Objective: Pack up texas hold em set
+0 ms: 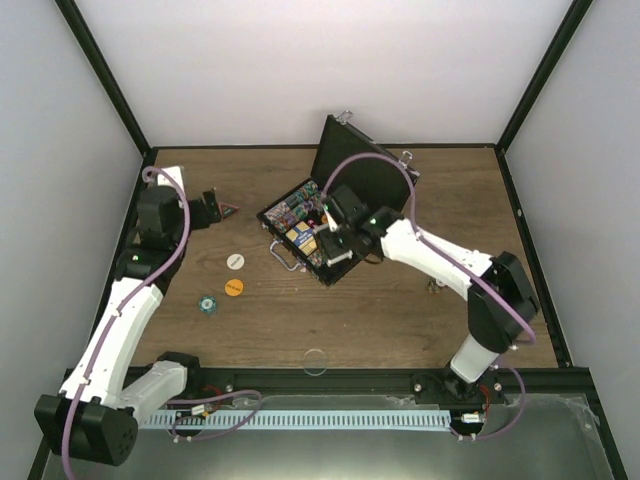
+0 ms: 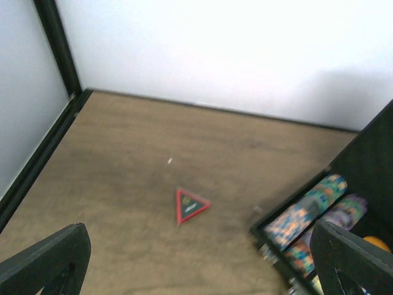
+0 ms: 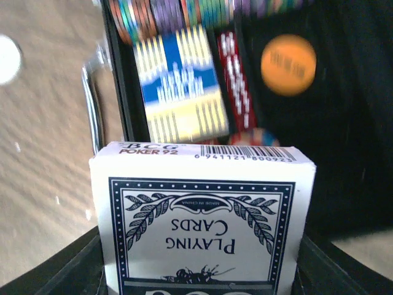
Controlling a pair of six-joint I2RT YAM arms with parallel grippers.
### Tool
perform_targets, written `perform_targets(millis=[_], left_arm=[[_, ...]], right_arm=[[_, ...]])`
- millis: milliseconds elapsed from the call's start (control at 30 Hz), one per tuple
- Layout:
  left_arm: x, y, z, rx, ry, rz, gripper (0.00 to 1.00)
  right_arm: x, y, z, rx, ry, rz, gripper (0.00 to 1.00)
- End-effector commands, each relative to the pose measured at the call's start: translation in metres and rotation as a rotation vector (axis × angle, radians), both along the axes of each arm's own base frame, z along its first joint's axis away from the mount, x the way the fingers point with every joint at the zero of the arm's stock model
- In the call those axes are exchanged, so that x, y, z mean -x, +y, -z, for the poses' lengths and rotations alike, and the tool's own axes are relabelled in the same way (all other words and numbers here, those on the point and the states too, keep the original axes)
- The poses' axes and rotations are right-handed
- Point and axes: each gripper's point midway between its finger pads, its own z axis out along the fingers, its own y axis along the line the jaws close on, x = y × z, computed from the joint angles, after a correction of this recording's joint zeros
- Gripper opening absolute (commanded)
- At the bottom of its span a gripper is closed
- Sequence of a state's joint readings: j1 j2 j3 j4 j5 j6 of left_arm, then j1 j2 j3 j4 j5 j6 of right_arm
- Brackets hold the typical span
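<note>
The black case (image 1: 276,213) lies open mid-table with its lid (image 1: 365,172) standing up behind it. Rows of multicoloured chips (image 3: 161,13) fill its far side, and a blue-and-yellow deck (image 3: 178,92) and an orange button (image 3: 288,64) lie inside. My right gripper (image 3: 202,273) hovers over the case's near end (image 1: 336,246), shut on a white card deck with a blue pattern (image 3: 202,215). On the wood left of the case lie a white button (image 1: 234,260), an orange button (image 1: 234,287) and a green-blue chip (image 1: 206,304). My left gripper (image 1: 212,208) is open and holds nothing (image 2: 199,270).
A small red-edged triangle marker (image 2: 191,204) lies on the table ahead of the left gripper, left of the case (image 2: 313,212). A clear disc (image 1: 315,360) sits near the front edge. A small object (image 1: 435,288) lies under the right arm. Black frame rails border the table.
</note>
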State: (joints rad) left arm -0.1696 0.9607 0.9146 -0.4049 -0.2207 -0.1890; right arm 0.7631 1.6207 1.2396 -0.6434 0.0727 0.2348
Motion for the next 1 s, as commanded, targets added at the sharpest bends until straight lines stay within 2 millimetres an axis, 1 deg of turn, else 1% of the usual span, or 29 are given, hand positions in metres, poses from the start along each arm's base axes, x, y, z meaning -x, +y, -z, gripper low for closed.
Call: perform_targets(millis=[0, 100, 133, 167, 200, 233, 267, 367, 433, 500, 567, 700, 867, 967], left_arm=[[-0.018, -0.021, -0.038, 0.069, -0.101, 0.098, 1.00], [-0.019, -0.034, -0.034, 0.110, -0.087, 0.161, 1.00], [-0.019, -0.037, -0.031, 0.119, -0.075, 0.178, 1.00], [-0.018, -0.039, -0.027, 0.121, -0.060, 0.189, 1.00], [-0.017, -0.040, -0.024, 0.121, -0.045, 0.194, 1.00], [-0.015, -0.040, -0.021, 0.114, -0.033, 0.195, 1.00], [-0.014, -0.039, -0.018, 0.103, -0.022, 0.194, 1.00], [-0.010, -0.031, -0.016, 0.062, -0.016, 0.164, 1.00], [-0.009, -0.027, -0.018, 0.055, -0.030, 0.148, 1.00], [-0.010, -0.026, -0.015, 0.050, -0.035, 0.143, 1.00], [-0.012, -0.024, -0.006, 0.026, -0.028, 0.140, 1.00], [-0.015, -0.014, 0.012, -0.030, -0.003, 0.095, 1.00], [-0.014, -0.013, 0.014, -0.040, -0.011, 0.094, 1.00], [-0.013, -0.011, 0.016, -0.048, -0.011, 0.089, 1.00]], right_arm=[[-0.065, 0.037, -0.041, -0.067, -0.204, -0.131, 0.58], [-0.104, 0.046, -0.037, -0.024, -0.244, -0.180, 0.58], [-0.116, 0.045, -0.033, -0.008, -0.251, -0.191, 0.58], [-0.128, 0.045, -0.025, 0.013, -0.253, -0.205, 0.58], [-0.137, 0.044, -0.025, 0.017, -0.262, -0.214, 0.58], [-0.146, 0.042, -0.016, 0.026, -0.252, -0.220, 0.58], [-0.154, 0.040, -0.014, 0.030, -0.255, -0.222, 0.58], [-0.170, 0.033, -0.005, 0.038, -0.254, -0.242, 0.58], [-0.174, 0.032, 0.002, 0.028, -0.241, -0.267, 0.58], [-0.173, 0.034, 0.009, 0.012, -0.222, -0.300, 0.58], [-0.171, 0.037, 0.016, 0.011, -0.209, -0.321, 0.58], [-0.175, 0.040, 0.025, 0.012, -0.215, -0.336, 0.58], [-0.178, 0.043, 0.038, 0.014, -0.187, -0.341, 0.58], [-0.175, 0.039, 0.050, 0.035, -0.164, -0.331, 0.58]])
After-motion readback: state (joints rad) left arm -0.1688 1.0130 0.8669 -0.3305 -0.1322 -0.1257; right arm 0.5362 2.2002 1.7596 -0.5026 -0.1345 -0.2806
